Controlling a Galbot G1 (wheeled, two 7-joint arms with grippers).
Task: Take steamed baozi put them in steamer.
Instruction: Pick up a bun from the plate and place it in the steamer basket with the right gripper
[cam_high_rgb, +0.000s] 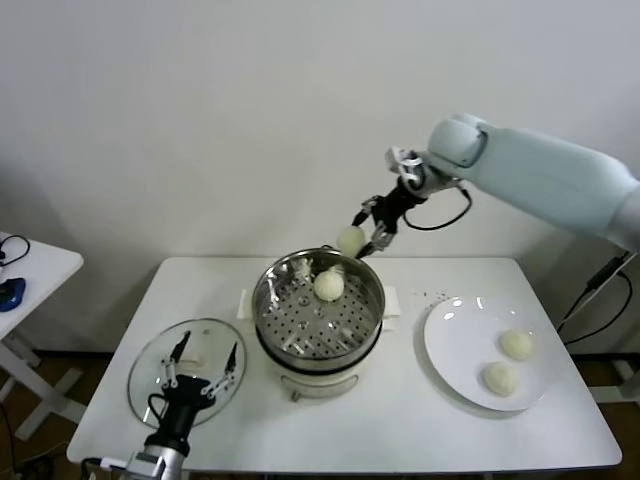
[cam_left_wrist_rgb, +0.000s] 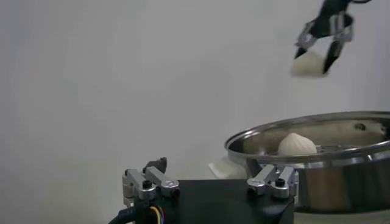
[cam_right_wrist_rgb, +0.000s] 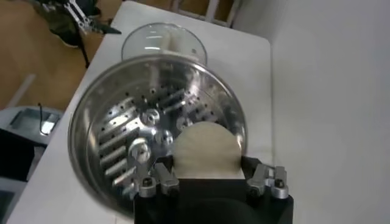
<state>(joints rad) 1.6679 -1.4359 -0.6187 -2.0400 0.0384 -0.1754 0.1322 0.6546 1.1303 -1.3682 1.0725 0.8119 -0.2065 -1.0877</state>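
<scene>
My right gripper (cam_high_rgb: 362, 236) is shut on a cream-white baozi (cam_high_rgb: 351, 240) and holds it in the air above the back rim of the steel steamer (cam_high_rgb: 262, 300). The right wrist view shows this baozi (cam_right_wrist_rgb: 204, 149) between the fingers, over the perforated floor (cam_right_wrist_rgb: 122, 122). One baozi (cam_high_rgb: 328, 285) lies inside the steamer at the back; it also shows in the left wrist view (cam_left_wrist_rgb: 297, 145). Two baozi (cam_high_rgb: 516, 344) (cam_high_rgb: 500, 378) lie on the white plate (cam_high_rgb: 450, 335) at the right. My left gripper (cam_high_rgb: 205, 362) hangs open and empty over the glass lid (cam_high_rgb: 145, 375).
The steamer sits on a white cooker base (cam_high_rgb: 310, 380) mid-table. The lid lies flat at the front left of the white table. A small white side table (cam_high_rgb: 40, 265) with a blue object stands at the far left. A wall is close behind.
</scene>
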